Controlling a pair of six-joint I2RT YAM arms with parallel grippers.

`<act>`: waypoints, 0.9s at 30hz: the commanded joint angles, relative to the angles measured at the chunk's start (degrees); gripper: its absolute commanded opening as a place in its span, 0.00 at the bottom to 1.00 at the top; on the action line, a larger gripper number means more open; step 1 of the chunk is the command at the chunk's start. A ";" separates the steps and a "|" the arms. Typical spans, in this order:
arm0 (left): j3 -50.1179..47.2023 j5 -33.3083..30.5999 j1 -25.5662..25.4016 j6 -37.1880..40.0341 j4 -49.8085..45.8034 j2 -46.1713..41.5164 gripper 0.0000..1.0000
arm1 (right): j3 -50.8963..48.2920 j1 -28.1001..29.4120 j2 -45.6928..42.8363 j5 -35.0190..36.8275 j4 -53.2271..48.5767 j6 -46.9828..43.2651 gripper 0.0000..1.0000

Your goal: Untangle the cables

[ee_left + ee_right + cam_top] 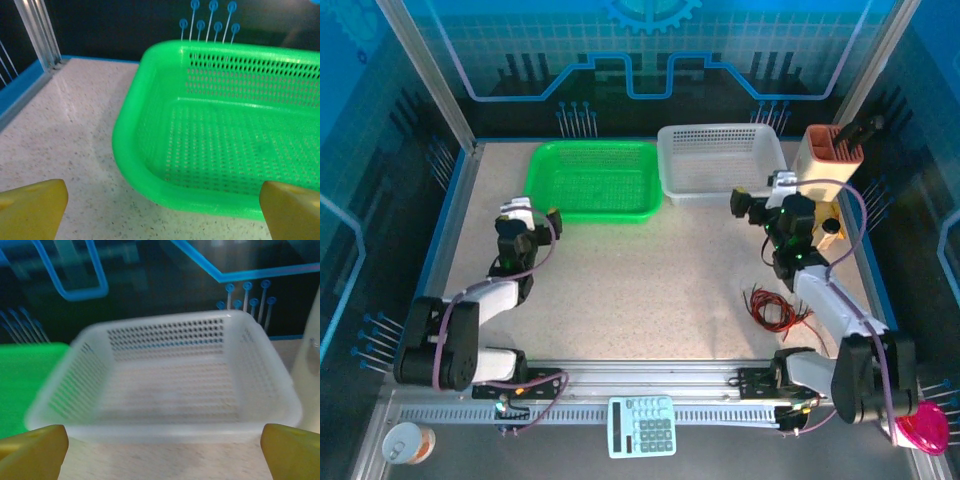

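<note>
cables [778,308], red and black, heaped in one tangle on the worktop [650,270] near the right arm [825,300], untouched and none separated yet, with left jaws wide and empty before the green basket [595,180], right jaws likewise before the white basket [715,160]

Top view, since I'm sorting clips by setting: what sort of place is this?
Likely a robot lab cell, not a home: a left arm and right arm bolted to a metal rail, panel walls around the table, a green basket, a white basket and tangled cables.
</note>
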 commanded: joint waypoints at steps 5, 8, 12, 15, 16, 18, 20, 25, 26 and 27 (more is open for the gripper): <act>7.83 -3.71 0.61 -11.16 -23.08 -13.60 0.99 | 9.50 4.94 -5.69 -14.25 -23.73 12.21 1.00; 13.53 -0.25 0.61 -19.43 -36.36 -18.53 0.99 | 14.65 10.77 -7.68 -7.94 -42.18 12.11 0.91; 16.72 11.36 0.53 -26.68 -44.77 -22.24 0.99 | 9.65 18.49 -13.50 4.85 -54.76 22.91 0.88; 17.86 16.39 0.44 -31.13 -48.95 -23.70 0.99 | 3.31 23.70 -18.81 17.30 -60.64 32.03 0.90; 17.86 18.06 0.44 -32.17 -49.74 -24.14 0.99 | 1.34 24.43 -20.36 20.85 -63.22 35.29 0.91; 18.16 20.65 0.26 -33.34 -51.18 -24.69 0.99 | -1.11 24.48 -22.08 24.38 -66.49 39.10 0.92; 18.86 23.13 0.09 -33.21 -52.38 -24.49 0.99 | -1.62 24.42 -22.13 26.55 -68.18 41.14 0.95; 21.29 25.58 -0.52 -33.71 -55.55 -23.41 0.99 | -1.04 22.00 -17.10 31.94 -68.14 44.34 1.00; 21.25 25.69 -0.74 -33.94 -55.31 -23.63 0.99 | -0.78 20.49 -15.26 30.04 -67.04 43.88 1.00; 21.21 25.69 -0.94 -34.03 -55.20 -23.96 0.99 | -0.73 19.37 -13.72 28.54 -66.02 43.71 0.99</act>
